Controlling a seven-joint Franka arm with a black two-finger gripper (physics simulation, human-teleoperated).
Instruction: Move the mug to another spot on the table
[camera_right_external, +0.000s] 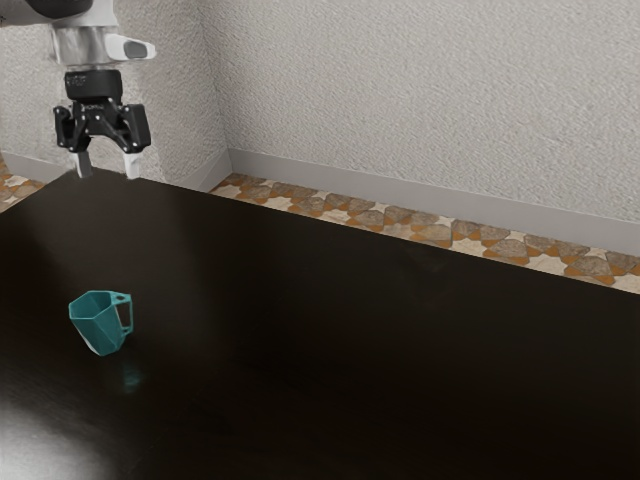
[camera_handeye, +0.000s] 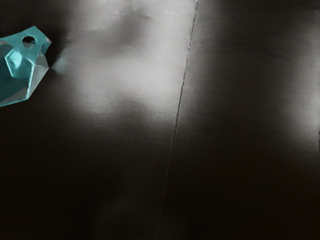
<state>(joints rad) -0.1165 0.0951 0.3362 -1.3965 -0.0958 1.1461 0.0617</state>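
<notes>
Here dark glossy table (camera_right_external: 380, 330), teal mug (camera_right_external: 100, 320), patterned floor (camera_right_external: 420, 225), textured wall (camera_right_external: 420, 90).

Mug (camera_right_external: 101, 322) sole obstacle on worktop (camera_right_external: 380, 330); bare surface all around it. Tool (camera_right_external: 107, 170) high above, air between unobstructed.

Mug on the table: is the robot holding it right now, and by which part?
Nothing is held. The end effector hangs open above the table; the mug sits on the tabletop, well apart from it.
</notes>
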